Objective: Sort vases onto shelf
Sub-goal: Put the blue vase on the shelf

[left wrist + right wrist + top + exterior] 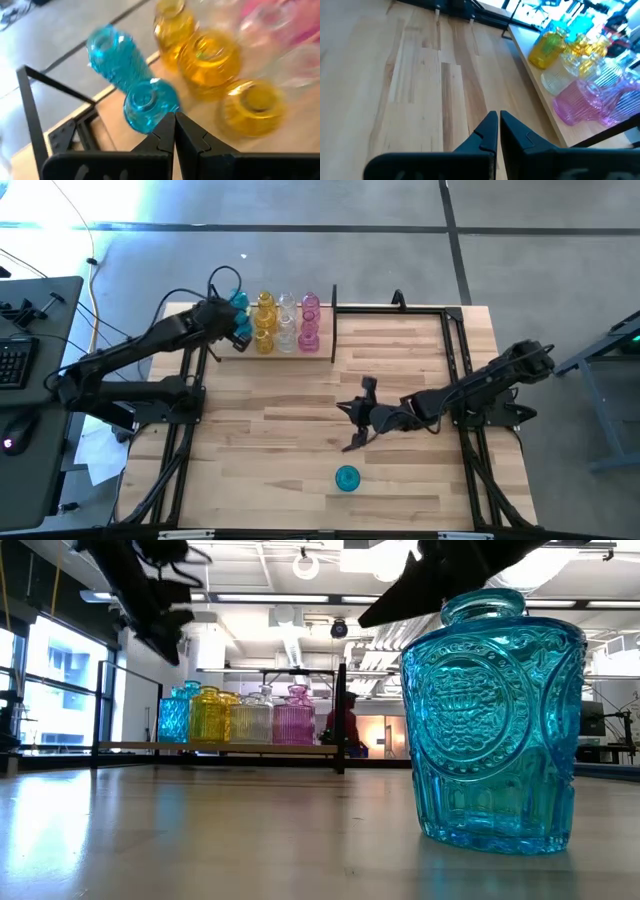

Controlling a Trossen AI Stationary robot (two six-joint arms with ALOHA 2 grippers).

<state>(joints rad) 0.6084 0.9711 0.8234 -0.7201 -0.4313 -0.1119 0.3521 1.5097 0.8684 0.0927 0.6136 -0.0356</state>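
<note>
Several vases stand in rows by colour on the shelf (320, 352) at the table's far left: teal (238, 302), amber-yellow (264, 323), clear (286, 323) and pink (310, 320). One more teal vase (347, 478) stands upright on the table near its near edge, large in the low view (495, 720). My left gripper (241, 330) is shut, with its tips higher than the nearer teal vase (150, 102) on the shelf. My right gripper (343, 409) is shut over bare table, just beyond the lone teal vase. My left gripper (175, 122) is shut, and its fingertips (167, 125) are in the air, higher than the nearer teal vase, coming slanting from above. That vase stands upright on the shelf board.
A thin black frame with upright posts (333, 320) edges the shelf and runs along the table's far right (400, 307). Open wooden tabletop (260, 440) spreads between the arms. A desk with a keyboard (15, 360) stands off the table's left.
</note>
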